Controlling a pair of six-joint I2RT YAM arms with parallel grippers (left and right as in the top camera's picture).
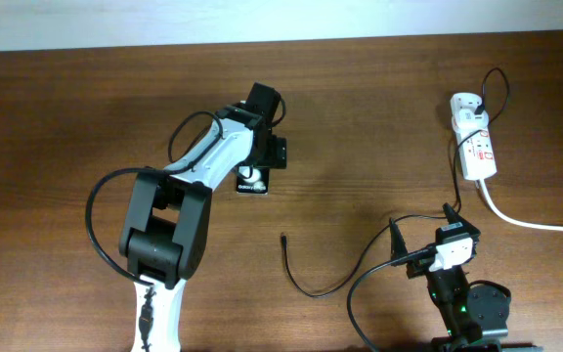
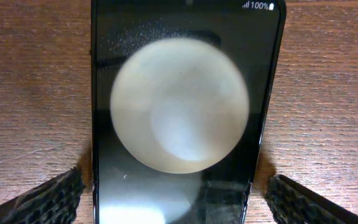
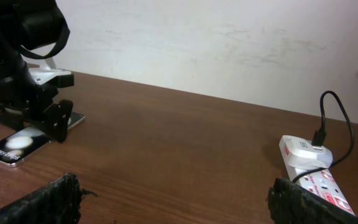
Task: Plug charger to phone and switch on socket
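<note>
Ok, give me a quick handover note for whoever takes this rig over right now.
Left gripper: open, straddling the phone, not gripping.
Right gripper: open, empty.
Phone flat on the table; charger tip loose between the arms; adapter in the socket, far right.
Done: nothing yet.
To do: grasp tip, plug into phone, switch socket on.
</note>
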